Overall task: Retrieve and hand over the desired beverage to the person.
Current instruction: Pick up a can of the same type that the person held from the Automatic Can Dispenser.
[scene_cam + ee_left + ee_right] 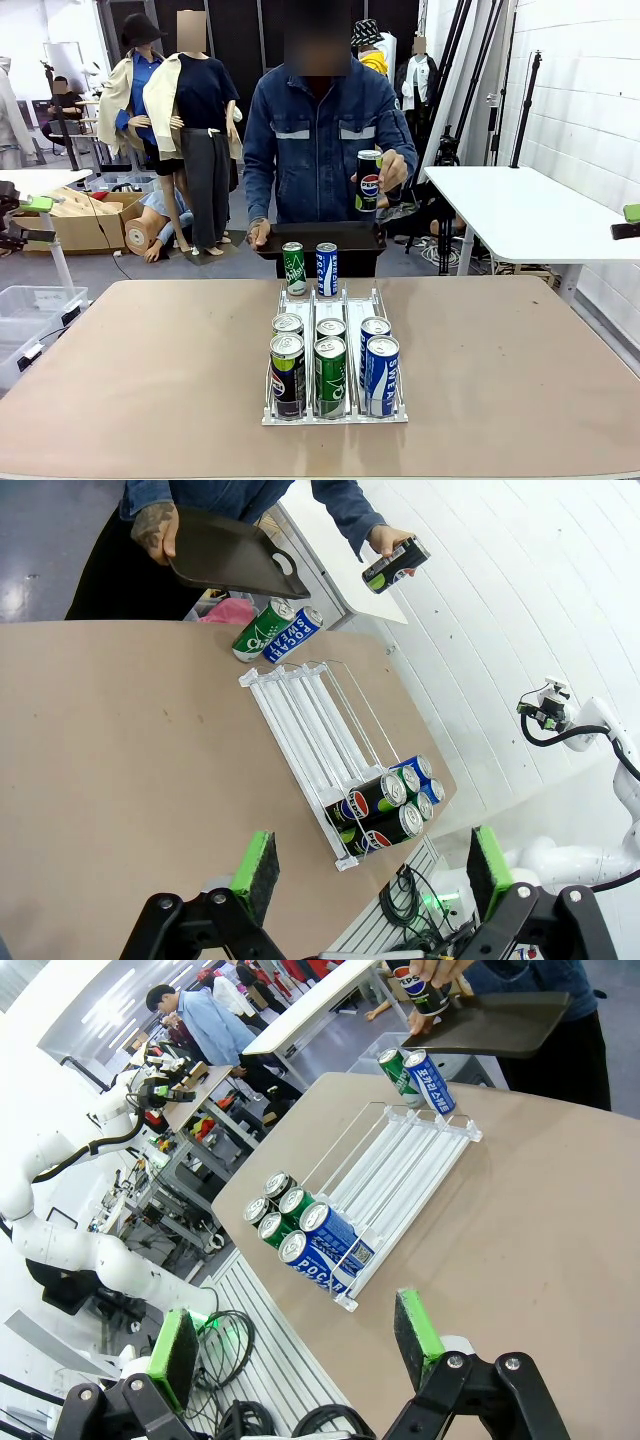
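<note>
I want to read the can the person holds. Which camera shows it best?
The front view: the Pepsi can is upright, logo facing us. The left wrist view shows it small and tilted; the right wrist view shows it partly behind the hand.

table [520, 360]: tan | rack [345, 305]: white, mid-table, six cans [330, 372] | green can [293, 268], blue can [327, 268]: upright beyond rack

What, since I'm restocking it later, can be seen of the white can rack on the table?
The white rack lies flat on the middle of the table, its three lanes running from the robot's side toward the person. It looks like white plastic rails with thin wire dividers. Six upright cans crowd its near end, two per lane: dark Pepsi cans left, green cans middle, blue cans right. The far part of the lanes is bare.
</note>
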Available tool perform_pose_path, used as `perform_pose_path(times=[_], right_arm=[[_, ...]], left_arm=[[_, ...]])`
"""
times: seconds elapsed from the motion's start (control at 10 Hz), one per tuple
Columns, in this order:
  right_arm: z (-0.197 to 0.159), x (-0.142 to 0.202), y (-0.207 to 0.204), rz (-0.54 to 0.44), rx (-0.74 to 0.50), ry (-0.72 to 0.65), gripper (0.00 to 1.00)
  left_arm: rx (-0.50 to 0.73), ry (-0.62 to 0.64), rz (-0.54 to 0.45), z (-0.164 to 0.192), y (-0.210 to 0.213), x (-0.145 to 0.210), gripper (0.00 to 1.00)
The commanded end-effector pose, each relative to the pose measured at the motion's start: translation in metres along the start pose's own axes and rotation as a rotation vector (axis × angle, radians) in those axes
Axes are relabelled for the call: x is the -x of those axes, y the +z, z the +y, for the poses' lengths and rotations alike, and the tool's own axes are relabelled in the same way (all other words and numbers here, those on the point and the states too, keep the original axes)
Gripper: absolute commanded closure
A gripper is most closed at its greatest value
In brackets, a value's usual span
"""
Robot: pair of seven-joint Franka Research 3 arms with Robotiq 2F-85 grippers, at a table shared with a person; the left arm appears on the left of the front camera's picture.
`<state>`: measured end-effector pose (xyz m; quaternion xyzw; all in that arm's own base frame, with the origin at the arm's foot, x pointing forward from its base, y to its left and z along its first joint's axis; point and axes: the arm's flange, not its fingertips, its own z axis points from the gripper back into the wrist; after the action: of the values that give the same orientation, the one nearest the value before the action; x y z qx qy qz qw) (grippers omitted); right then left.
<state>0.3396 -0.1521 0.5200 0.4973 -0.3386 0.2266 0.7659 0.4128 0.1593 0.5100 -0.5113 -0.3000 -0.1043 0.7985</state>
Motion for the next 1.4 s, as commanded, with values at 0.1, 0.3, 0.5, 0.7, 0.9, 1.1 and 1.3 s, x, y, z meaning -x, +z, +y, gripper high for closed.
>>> perform_pose_path(times=[0.1, 0.3, 0.5, 0.7, 0.9, 1.1, 1.3], right_arm=[[-0.0003, -0.0004, -0.0003, -0.006, -0.004, 0.004, 0.00], [-0.0003, -0.0004, -0.0003, -0.006, -0.004, 0.004, 0.00], [-0.0003, -0.0004, -0.0003, -0.006, -0.004, 0.004, 0.00], [-0.0003, -0.0004, -0.0003, -0.006, -0.004, 0.004, 0.00], [-0.0003, -0.0004, -0.0003, -0.006, -0.004, 0.004, 0.00], [-0.0003, -0.0004, -0.0003, -0.006, -0.004, 0.004, 0.00], [-0.0003, -0.0004, -0.0003, -0.006, -0.004, 0.004, 0.00]], left_arm=[[-0.010, 0.002, 0.002, -0.0001, 0.0016, 0.0004, 0.00], [-0.010, 0.002, 0.002, -0.0001, 0.0016, 0.0004, 0.00], [-0.010, 0.002, 0.002, -0.0001, 0.0016, 0.0004, 0.00], [-0.010, 0.002, 0.002, -0.0001, 0.0016, 0.0004, 0.00], [-0.010, 0.002, 0.002, -0.0001, 0.0016, 0.0004, 0.00], [-0.010, 0.002, 0.002, -0.0001, 0.0016, 0.0004, 0.00], [-0.010, 0.002, 0.002, -0.0001, 0.0016, 0.0004, 0.00]])
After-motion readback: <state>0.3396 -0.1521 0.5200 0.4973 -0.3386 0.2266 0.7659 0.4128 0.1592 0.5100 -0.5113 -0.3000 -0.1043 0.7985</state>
